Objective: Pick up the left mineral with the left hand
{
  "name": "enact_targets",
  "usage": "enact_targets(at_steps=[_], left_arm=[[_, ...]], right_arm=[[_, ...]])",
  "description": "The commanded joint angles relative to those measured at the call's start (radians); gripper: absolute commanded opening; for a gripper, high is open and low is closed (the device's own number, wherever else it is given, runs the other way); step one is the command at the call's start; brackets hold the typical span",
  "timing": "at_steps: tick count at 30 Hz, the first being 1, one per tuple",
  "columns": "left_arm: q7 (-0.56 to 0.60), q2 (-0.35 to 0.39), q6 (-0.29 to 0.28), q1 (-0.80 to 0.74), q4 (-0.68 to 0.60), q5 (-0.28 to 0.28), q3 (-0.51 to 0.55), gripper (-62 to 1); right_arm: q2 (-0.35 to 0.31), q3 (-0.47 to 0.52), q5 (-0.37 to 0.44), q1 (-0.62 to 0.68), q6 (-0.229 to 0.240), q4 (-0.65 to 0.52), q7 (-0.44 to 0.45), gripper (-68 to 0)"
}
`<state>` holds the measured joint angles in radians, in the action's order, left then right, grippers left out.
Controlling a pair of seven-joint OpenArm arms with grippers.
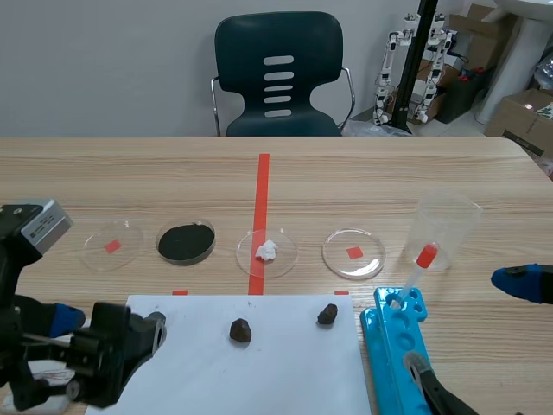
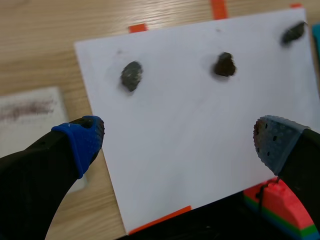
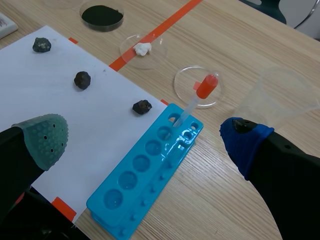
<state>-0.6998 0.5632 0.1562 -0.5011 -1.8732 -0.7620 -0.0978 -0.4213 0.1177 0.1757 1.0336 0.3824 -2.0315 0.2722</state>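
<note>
Left wrist view gives the clearest read: the left gripper stands released, its blue pad and grey pad spread wide over the white sheet with nothing between them. The left mineral – a small dark, lumpy stone – lies on that sheet ahead of the gripper and off toward the blue-padded finger, not yet in line with the gap. The middle mineral sits apart from it on the same sheet. In the scene view the arm's own bulk hides the target.

To do the pick well, I would first carry the gripper forward and across toward the blue-pad side until the stone is centred between the pads, and only then come down. The pads should reach low on the stone's sides (it looks irregular, so a high pinch could squirt it out) yet stop short of pressing the paper, which might drag or wrinkle. Close slowly, then lift straight up. The right gripper hangs released beside the sheet – it need not stir.
</note>
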Motion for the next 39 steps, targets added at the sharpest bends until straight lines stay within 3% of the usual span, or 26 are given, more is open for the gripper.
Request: enact_targets(at_steps=[1, 4, 9, 14, 26, 34, 39], left_arm=[[-0.045, -0.023, 0.055, 0.045, -0.005, 0.014, -0.011, 1.4], [-0.172, -0.058, 0.186, 0.141, -0.004, 0.039, -0.048, 1.4], [-0.275, -0.118, 0.284, 0.277, 0.016, 0.075, -0.123, 1.4], [-0.352, -0.177, 0.404, 0.399, 0.122, 0.163, -0.195, 1.4], [-0.491, -0.302, 0.425, 0.615, 0.439, 0.267, -0.222, 1.4], [-0.526, -0.319, 0.396, 0.665, 0.551, 0.341, -0.243, 1.4], [-0.512, -0.324, 0.372, 0.668, 0.582, 0.348, -0.268, 1.4]], right_arm=[[0.0, 0.006, 0.011, -0.006, 0.001, -0.005, 0.011, -2.9], [0.0, 0.006, 0.011, -0.006, 0.001, -0.005, 0.011, -2.9], [0.0, 0.006, 0.011, -0.006, 0.001, -0.005, 0.011, -2.9], [0.0, 0.006, 0.011, -0.006, 0.001, -0.005, 0.011, -2.9], [0.0, 0.006, 0.011, -0.006, 0.001, -0.005, 0.011, -2.9], [0.0, 0.006, 0.011, -0.006, 0.001, -0.005, 0.011, -2.9], [0.0, 0.006, 0.011, -0.006, 0.001, -0.005, 0.011, -2.9]])
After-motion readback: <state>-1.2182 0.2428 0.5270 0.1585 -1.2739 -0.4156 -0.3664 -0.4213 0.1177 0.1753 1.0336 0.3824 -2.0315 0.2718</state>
